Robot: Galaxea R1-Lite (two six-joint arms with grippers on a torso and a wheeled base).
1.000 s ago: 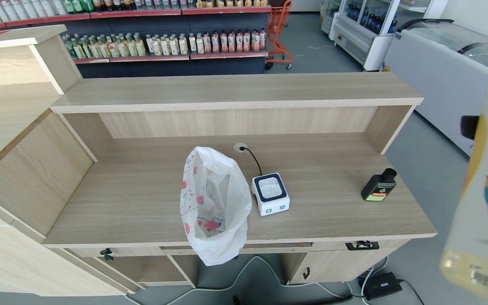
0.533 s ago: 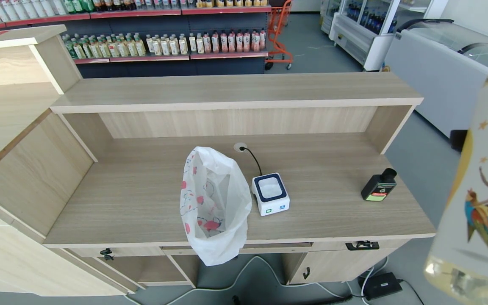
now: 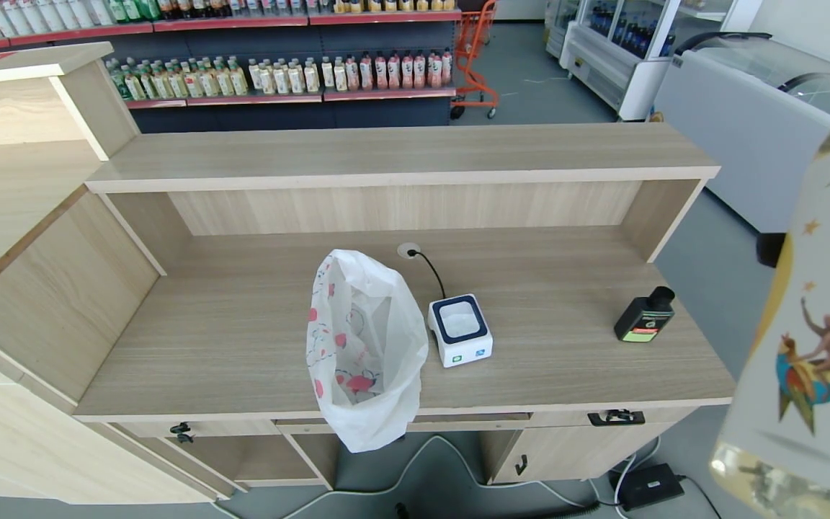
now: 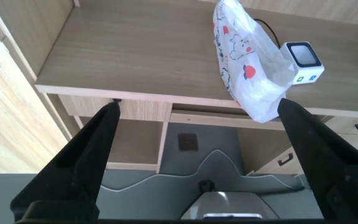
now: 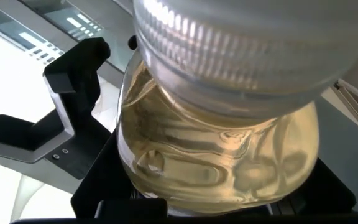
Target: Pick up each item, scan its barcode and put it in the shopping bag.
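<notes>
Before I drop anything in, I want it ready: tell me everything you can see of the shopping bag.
The shopping bag is thin, crinkled white plastic, printed with red and dark blue shapes. It slumps on the wooden counter with its mouth gaping open, its lower end sagging over the counter's front edge. The scanner sits close beside it, to the robot's right.

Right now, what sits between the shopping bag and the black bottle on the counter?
The scanner, right beside the bag. From it to the black bottle the counter is bare. The head view shows this.
</notes>
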